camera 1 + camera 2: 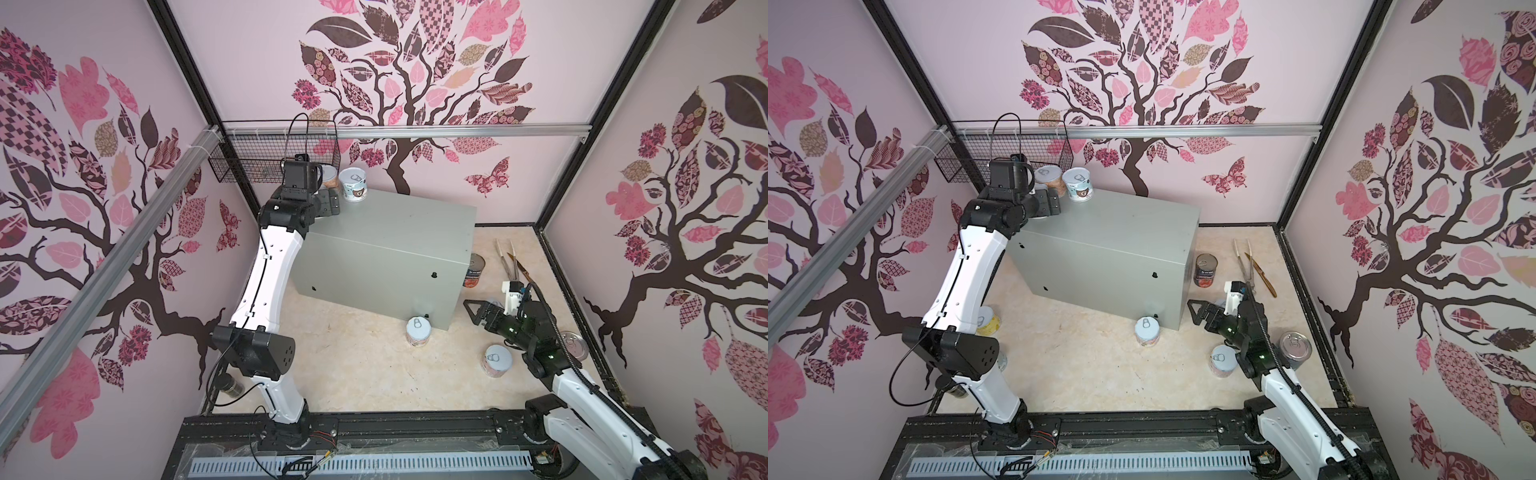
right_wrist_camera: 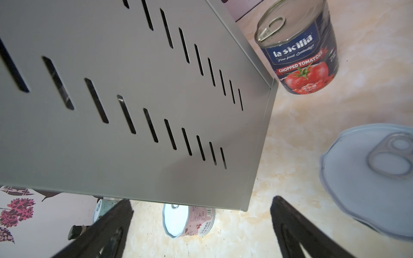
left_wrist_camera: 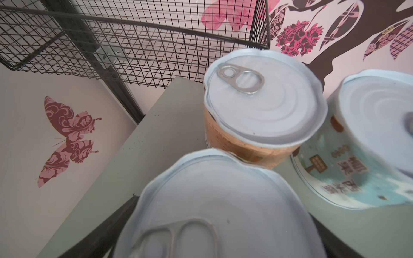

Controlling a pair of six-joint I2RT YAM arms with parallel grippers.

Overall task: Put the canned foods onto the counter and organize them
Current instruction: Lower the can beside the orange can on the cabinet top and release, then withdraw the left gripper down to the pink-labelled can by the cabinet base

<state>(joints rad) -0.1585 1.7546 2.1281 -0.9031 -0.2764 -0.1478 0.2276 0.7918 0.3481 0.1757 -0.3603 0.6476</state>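
On the grey counter (image 1: 395, 232), at its far corner: a peach-labelled can (image 3: 263, 111), a blue-labelled can (image 3: 348, 172), and a third can (image 3: 223, 227) between the left gripper (image 3: 221, 202)'s parted jaws. The right gripper (image 2: 202, 201) gapes empty beside the counter.

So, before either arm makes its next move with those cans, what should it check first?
1. Pale-lidded short can between the left jaws sits over the big grey metal box: ok.
2. Left jaws clear of it: cannot tell.
3. Orange-labelled can and pale blue-labelled can beside it upright: ok.
4. Right jaws open, empty: ok.
5. All cans on the box: not ok; the dark-blue tomato can and pink-labelled short can stand on the floor.
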